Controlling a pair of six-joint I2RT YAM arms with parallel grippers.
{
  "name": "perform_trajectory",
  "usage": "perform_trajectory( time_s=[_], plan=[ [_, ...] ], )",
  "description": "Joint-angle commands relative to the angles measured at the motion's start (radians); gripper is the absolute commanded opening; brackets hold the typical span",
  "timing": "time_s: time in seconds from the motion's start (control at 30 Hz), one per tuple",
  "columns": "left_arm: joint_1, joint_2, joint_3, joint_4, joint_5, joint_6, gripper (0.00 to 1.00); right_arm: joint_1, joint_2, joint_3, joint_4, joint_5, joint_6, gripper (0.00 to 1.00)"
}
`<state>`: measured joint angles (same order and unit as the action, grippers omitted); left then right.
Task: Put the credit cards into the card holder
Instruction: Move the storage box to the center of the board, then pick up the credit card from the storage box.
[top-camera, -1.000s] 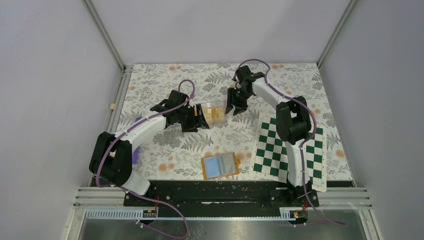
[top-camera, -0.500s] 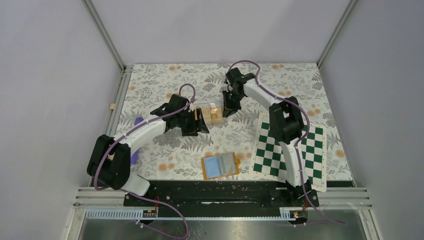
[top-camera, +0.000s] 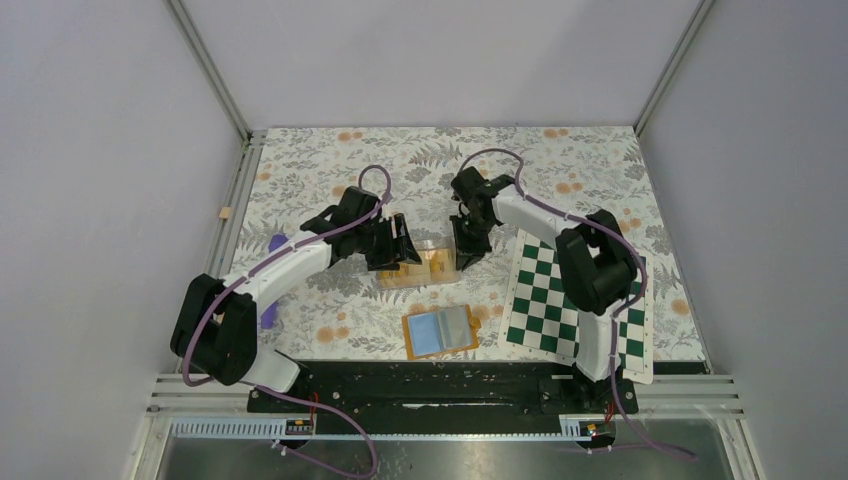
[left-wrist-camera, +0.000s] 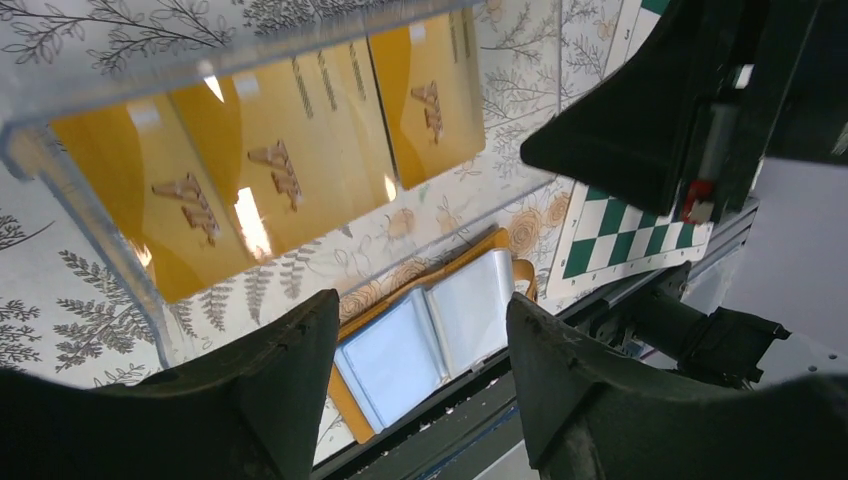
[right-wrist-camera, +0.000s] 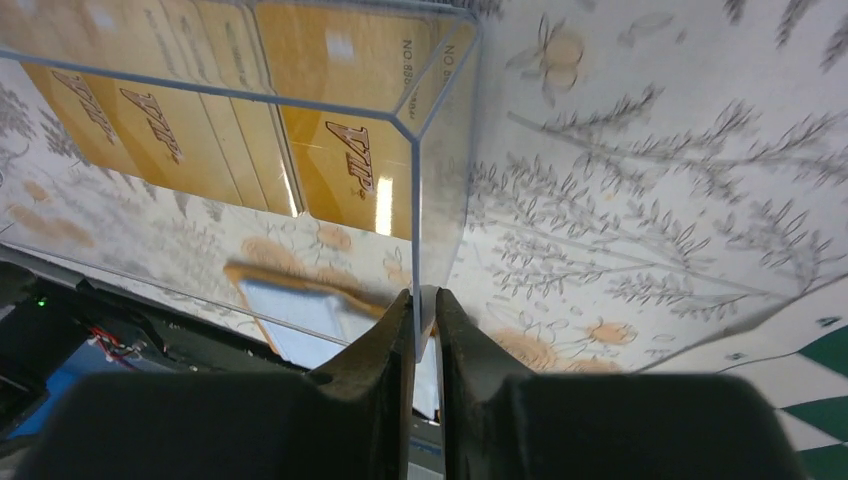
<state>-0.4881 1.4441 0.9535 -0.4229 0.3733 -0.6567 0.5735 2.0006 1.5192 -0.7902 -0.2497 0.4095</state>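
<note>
Over the floral tabletop beyond the card holder, the right pincer pinched one thin wall of the clear plastic box, the left pincer spread, so a slip could have scattered the credit cards inside.

Bright, even light from above fills the sharp overhead view, and the arms cast only faint, soft shadows on the tabletop. In the left wrist view, white glare patches sit on the credit cards, and the left gripper is a dark, soft-edged foreground. In the right wrist view, the right gripper is blurred and underlit. The clear plastic box carries a bright reflection, and the fern pattern smears toward the right edge.
</note>
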Motion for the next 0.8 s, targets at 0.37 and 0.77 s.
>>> perform_trajectory(
  time_s=[0.37, 0.77],
  plan=[
    [-0.093, 0.145, 0.082, 0.089, -0.051, -0.081, 0.54, 0.035, -0.229, -0.214, 0.181, -0.142, 0.132, 0.35],
    [-0.119, 0.309, 0.091, 0.118, -0.156, -0.118, 0.40, 0.034, -0.211, -0.254, 0.215, -0.166, 0.133, 0.31]
  ],
)
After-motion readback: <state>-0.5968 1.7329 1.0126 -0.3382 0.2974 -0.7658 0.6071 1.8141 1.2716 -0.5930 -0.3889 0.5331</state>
